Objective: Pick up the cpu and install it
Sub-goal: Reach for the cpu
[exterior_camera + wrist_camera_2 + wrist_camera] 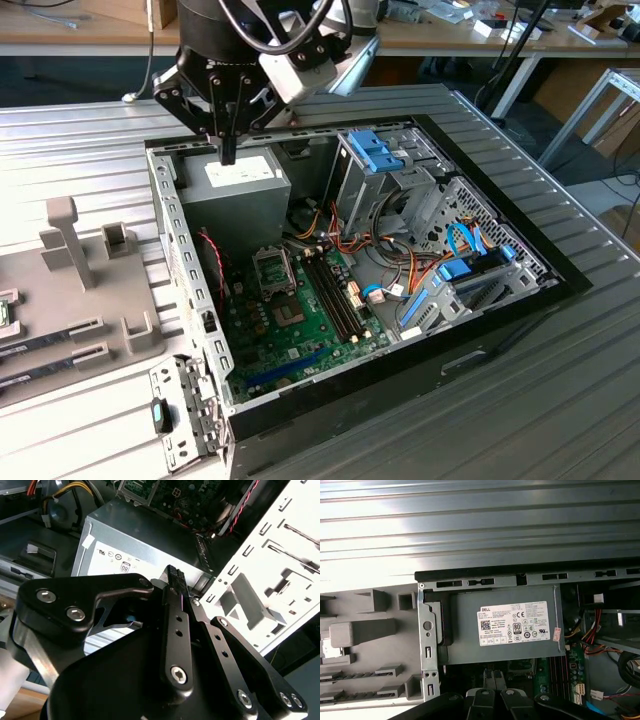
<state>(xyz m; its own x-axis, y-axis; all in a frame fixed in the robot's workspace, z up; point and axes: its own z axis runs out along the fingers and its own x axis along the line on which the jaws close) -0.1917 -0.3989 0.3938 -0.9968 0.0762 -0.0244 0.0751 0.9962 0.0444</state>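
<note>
My gripper (pixel 228 152) hangs over the back left corner of the open computer case (pixel 190 300), just above the grey power supply (pixel 240 180). Its two black fingers are pressed together with nothing between them, as both wrist views confirm (pixel 173 575) (pixel 493 680). The empty square cpu socket (pixel 272 268) sits on the green motherboard (pixel 300 330), nearer the front than the gripper. A small flat piece with a green edge (pixel 5 312), cut off at the exterior view's left, lies on the grey fixture and may be the cpu; the same silvery piece (pixel 326 649) shows in the first wrist view.
The grey fixture (pixel 90 290) with upright posts and memory sticks (pixel 40 345) stands outside the case at the exterior view's left. Inside the case are drive cages with blue clips (pixel 375 150), bundled cables (pixel 400 270) and black memory slots (pixel 335 295). A ribbed metal table (pixel 560 400) surrounds it.
</note>
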